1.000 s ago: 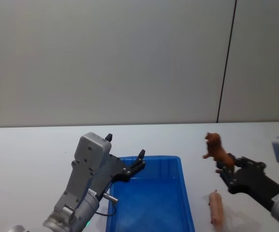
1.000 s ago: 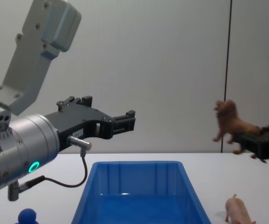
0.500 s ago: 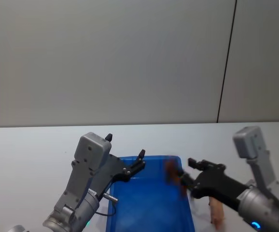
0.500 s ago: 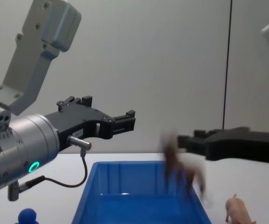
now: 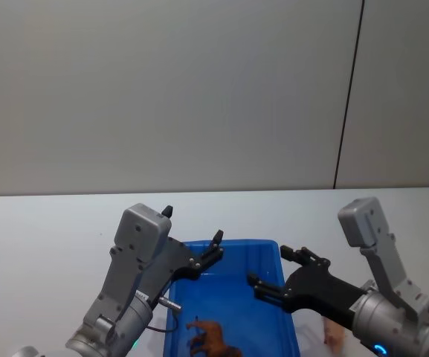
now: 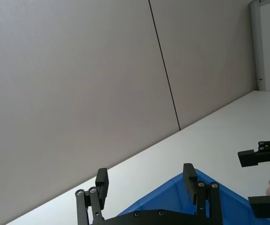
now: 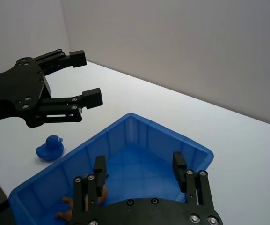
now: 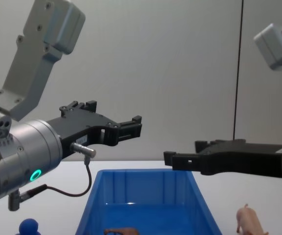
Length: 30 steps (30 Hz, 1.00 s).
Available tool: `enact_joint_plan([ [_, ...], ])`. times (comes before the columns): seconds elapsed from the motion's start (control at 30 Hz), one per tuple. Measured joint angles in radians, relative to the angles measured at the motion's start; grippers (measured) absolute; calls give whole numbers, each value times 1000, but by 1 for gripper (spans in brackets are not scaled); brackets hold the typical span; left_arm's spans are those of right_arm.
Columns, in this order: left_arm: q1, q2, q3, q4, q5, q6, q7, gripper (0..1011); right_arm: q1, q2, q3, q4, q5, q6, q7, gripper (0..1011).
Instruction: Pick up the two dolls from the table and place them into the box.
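Pink pig point(image 8: 250, 223) stands on the bench point(image 5: 50, 238) at lower right, outside the box point(image 5: 233, 245) holding the orange-brown doll point(image 5: 213, 338), below and right of the empty, wide-open right end effector point(image 5: 268, 266); left end effector point(image 5: 192, 224) hovers open too.

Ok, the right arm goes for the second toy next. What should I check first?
1. Brown animal lies inside the box: ok.
2. Right claw is open and empty: ok.
3. Pig is on the table, outside the box on its right: ok.
4. Pig in full sight from the head view: not ok, the right arm hides part of it.
5. Left claw is open above the box's far left corner, away from the pig: ok.
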Motion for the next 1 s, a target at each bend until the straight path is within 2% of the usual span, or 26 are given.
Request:
enact_joint_plan([
  [0.17, 0, 0, 0, 0, 0, 0, 0, 1003, -18, 19, 10, -19, 7, -14, -23, 976],
  [0.23, 0, 0, 0, 0, 0, 0, 0, 1003, -25, 25, 13, -25, 10, -19, -32, 999],
  [0.67, 0, 0, 0, 0, 0, 0, 0, 1003, -115, 83, 40, -89, 42, -47, -150, 1001],
  [1.0, 0, 0, 0, 0, 0, 0, 0, 1003, -178, 114, 50, -114, 62, -41, -227, 1001],
])
